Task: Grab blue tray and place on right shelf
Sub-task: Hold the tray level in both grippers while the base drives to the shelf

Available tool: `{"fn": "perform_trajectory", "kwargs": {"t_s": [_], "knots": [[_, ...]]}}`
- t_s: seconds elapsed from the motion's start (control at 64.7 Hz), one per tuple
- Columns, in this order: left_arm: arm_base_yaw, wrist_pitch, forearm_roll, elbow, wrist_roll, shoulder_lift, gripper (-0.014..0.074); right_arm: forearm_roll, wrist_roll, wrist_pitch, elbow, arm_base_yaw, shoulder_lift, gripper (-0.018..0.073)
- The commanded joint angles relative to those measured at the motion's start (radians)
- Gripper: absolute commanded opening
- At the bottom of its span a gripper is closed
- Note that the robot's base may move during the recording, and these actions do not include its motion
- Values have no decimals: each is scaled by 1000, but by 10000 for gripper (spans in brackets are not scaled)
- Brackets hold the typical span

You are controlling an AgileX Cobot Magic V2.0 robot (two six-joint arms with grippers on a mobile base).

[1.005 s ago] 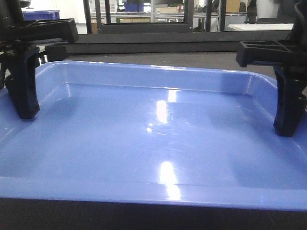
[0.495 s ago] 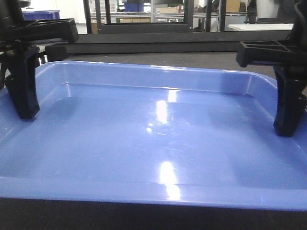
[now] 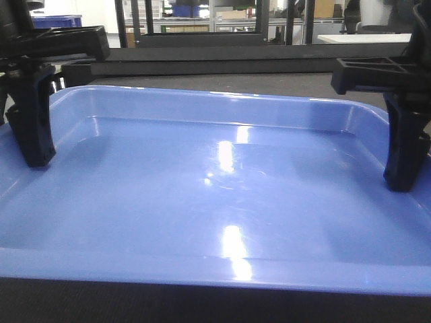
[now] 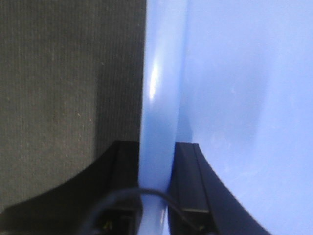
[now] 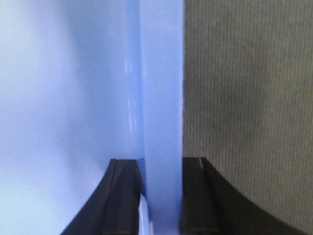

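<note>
1. Nothing in the grip has shifted over the last second. Both grippers and the tray sit at the same spots in the front view. Only the dark upright frames (image 3: 131, 20) along the top edge have slid slightly to the left.
2. The jaws of the left gripper (image 4: 156, 164) are clamped on the side rim of the blue tray (image 3: 222, 195). One black jaw sits outside over the table (image 4: 63, 88) and the other inside the tray. The rim runs up the middle of the left wrist view between them.
3. The jaws of the right gripper (image 5: 161, 169) are clamped on the opposite side rim in the same way. The inner jaw is at lower left of the right wrist view and the outer jaw at lower right.
4. In the front view the left gripper stands at the left edge and the right gripper at the right edge. Each has one jaw reaching down against the tray's inner side wall.
5. The tray fills the middle and lower part of the front view, roughly level. Its near rim runs across the bottom and bright light patches lie on its glossy floor. Whether it rests on the table or is lifted cannot be told.
6. The table is dark and finely woven. It shows beside the rim in both wrist views.
7. Beyond the far rim, a darker blue bin (image 3: 57, 21) sits at upper left and a white surface (image 3: 363, 38) at upper right.
</note>
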Motion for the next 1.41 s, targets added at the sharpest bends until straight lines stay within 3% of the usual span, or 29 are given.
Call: {"fn": "perform_trajectory", "kwargs": {"t_s": [0.0, 0.386, 0.773, 1.391], "knots": [[-13, -25, -13, -34, -21, -37, -17, 20, 6, -17, -30, 5, -39, 116], [-13, -25, -13, -34, -21, -37, -17, 20, 6, -17, -30, 5, -39, 116], [-13, -25, -66, -34, -21, -37, -17, 20, 6, -17, -30, 5, -39, 116], [-13, -23, -66, -34, -21, -37, -17, 20, 6, -17, -30, 5, -39, 116]]}}
